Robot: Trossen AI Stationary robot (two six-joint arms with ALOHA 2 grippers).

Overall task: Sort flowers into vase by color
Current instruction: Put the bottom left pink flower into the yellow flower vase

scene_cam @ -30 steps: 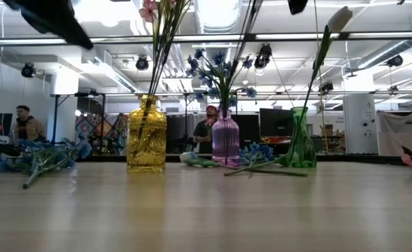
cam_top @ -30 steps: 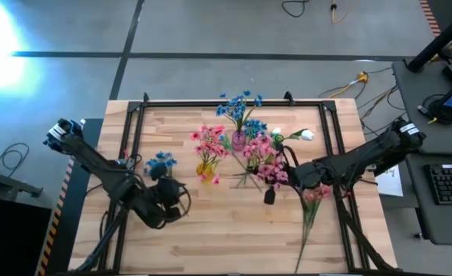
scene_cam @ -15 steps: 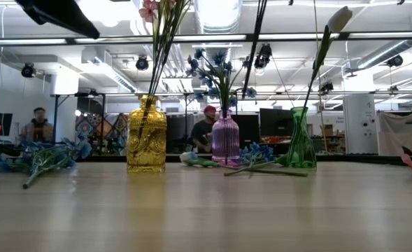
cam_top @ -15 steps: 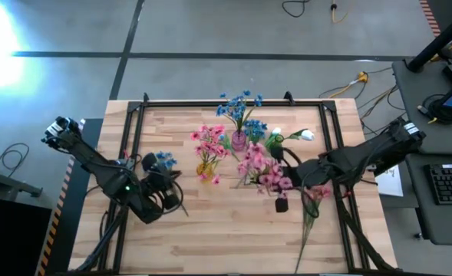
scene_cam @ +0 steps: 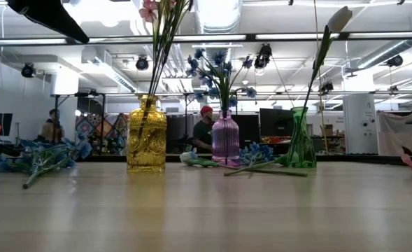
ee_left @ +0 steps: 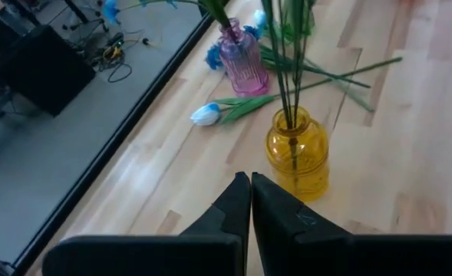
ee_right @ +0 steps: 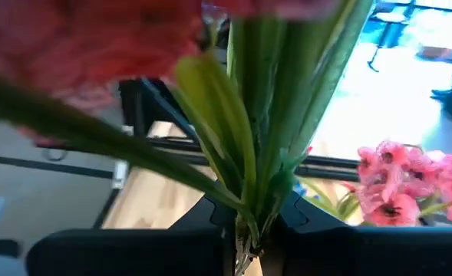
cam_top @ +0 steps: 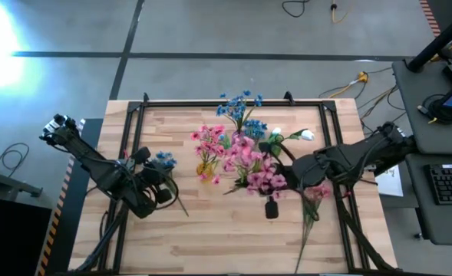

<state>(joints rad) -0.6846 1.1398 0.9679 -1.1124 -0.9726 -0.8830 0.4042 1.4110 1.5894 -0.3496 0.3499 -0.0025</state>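
Right end effector (ee_right: 249, 230) — clamping pink spray (cam_top: 256, 170)

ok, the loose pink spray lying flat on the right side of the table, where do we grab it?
Probably mid-stem. The pink spray lies flat with its blossoms toward the vases, and its bare green stem trails away from them with nothing beside it. Come straight down from above with the fingers set across the stem, below the bushy blossom end.

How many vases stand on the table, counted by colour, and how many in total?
Yellow vase: 1
Purple vase: 1
Green vase: 1
Total: 3 vases
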